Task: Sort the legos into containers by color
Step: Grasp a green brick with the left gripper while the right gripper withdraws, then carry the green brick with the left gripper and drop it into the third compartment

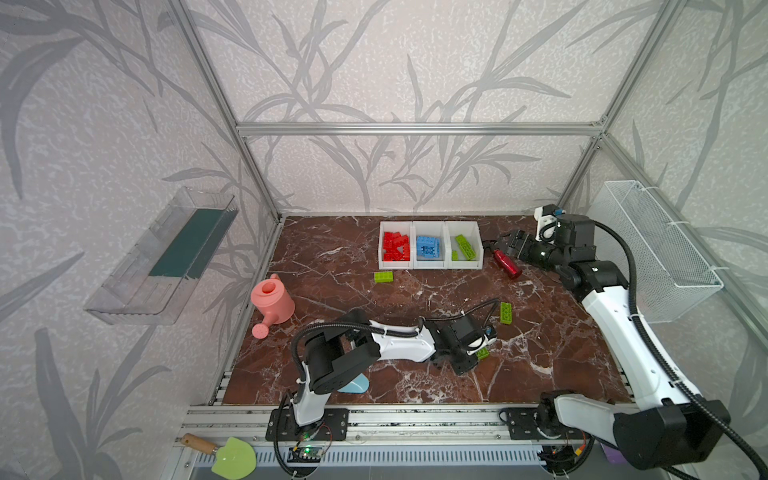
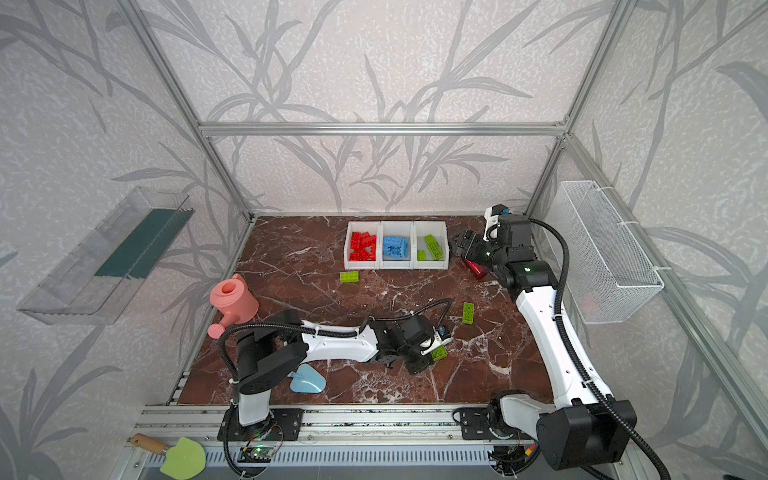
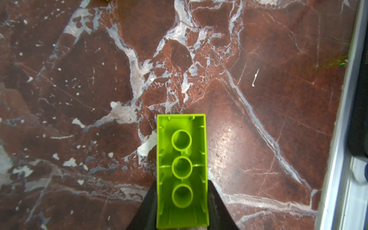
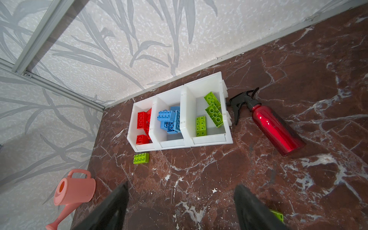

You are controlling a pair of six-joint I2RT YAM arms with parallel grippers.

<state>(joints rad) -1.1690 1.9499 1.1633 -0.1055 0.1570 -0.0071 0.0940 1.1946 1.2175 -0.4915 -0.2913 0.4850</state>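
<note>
Gripping a lime green lego (image 3: 182,159) tight between the closed-in jaws of the left gripper (image 3: 182,199), low at the table's (image 1: 332,257) five o'clock. Holding the right gripper (image 4: 181,209) wide apart and empty at two o'clock, just by the red bottle (image 1: 509,264). Leaving two green legos (image 1: 383,276) loose at ten and three o'clock, short of the containers (image 1: 412,245) at twelve.

The containers (image 1: 430,264) stand in a row at the far centre of the table (image 1: 332,299), with legos (image 1: 395,246) in each. One lego (image 1: 383,276) lies just before the leftmost container. The spray bottle (image 1: 509,262) lies just right of the row. The watering can (image 1: 272,301) stands at the left edge. Another lego (image 1: 505,312) lies right of centre. Nearer, a third lego (image 3: 182,169) sits between the jaws of the left gripper (image 3: 182,191).
</note>
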